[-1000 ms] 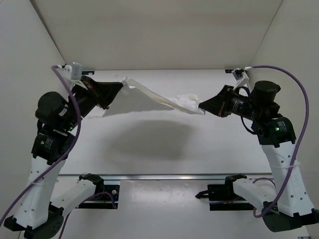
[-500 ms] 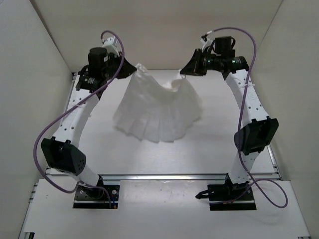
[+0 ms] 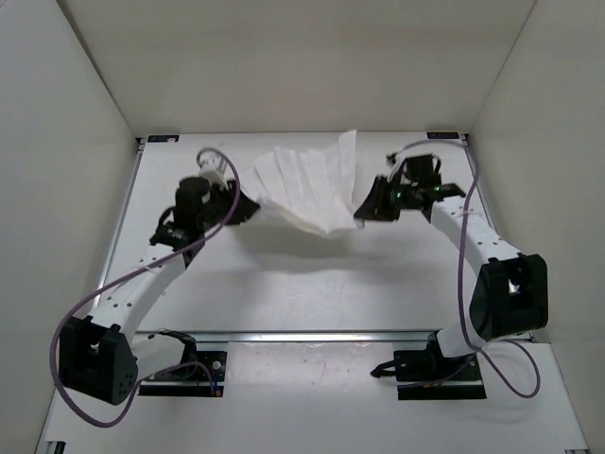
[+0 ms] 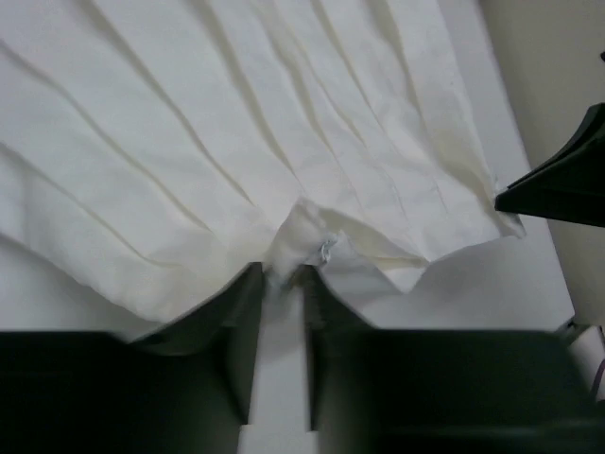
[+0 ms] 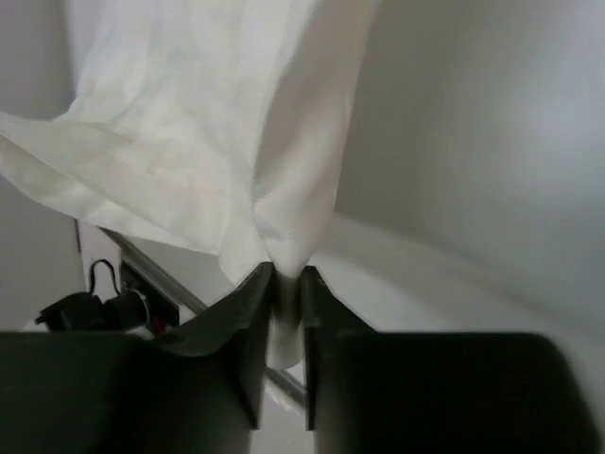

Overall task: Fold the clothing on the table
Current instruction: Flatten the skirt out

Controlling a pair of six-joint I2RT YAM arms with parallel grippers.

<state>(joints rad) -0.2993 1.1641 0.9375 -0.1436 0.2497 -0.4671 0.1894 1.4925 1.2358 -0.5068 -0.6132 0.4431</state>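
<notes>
Clothing (image 3: pixel 307 184) hangs pinched by left end effector (image 3: pixel 251 210) and right end effector (image 3: pixel 361 212) over white desk (image 3: pixel 284 284), plain white walls (image 3: pixel 284 66) around.

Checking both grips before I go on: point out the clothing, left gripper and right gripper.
clothing (image 3: pixel 307 184), top external view, its creased middle.
left gripper (image 4: pixel 281 279), left wrist view, midway between fingertips, at the cloth's edge.
right gripper (image 5: pixel 286 279), right wrist view, midway between fingertips, on bunched cloth.
</notes>
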